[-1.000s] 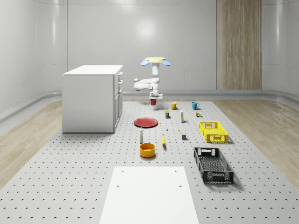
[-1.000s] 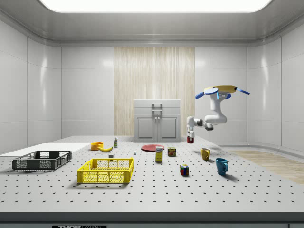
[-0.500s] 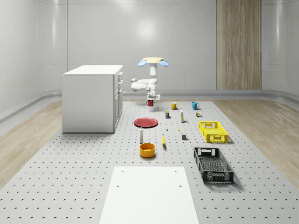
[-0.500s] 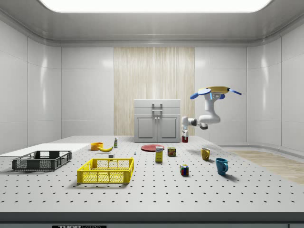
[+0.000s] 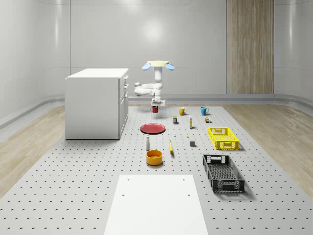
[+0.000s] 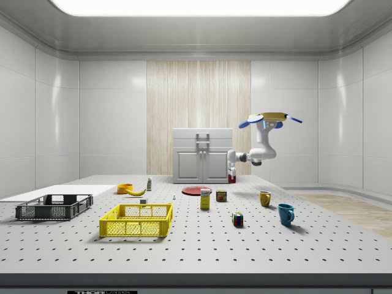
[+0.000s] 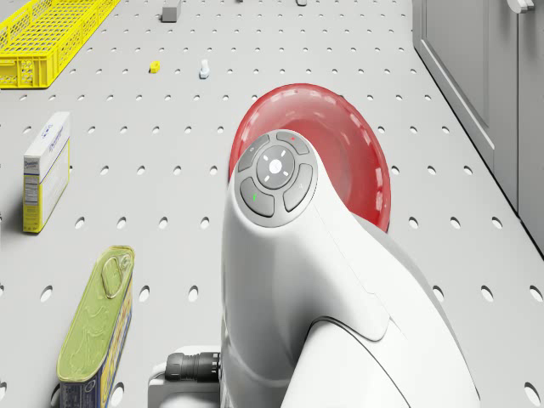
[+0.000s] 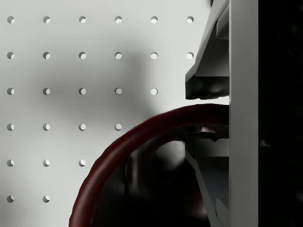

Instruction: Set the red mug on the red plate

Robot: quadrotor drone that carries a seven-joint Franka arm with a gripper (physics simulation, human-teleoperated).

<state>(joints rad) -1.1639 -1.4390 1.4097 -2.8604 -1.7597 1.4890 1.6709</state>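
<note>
Aloft, drone [image 5: 156, 64] hovering beyond red plate [image 5: 153, 128], gripper [image 6: 231, 176] clamping red mug [image 5: 155, 109] (labels unreadable)

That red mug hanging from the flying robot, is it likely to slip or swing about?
Probably rigid, so no flopping: the red mug keeps its shape. The fingers pinch only its rim, so it might tilt. Its glossy surface suggests it could slip.
</note>
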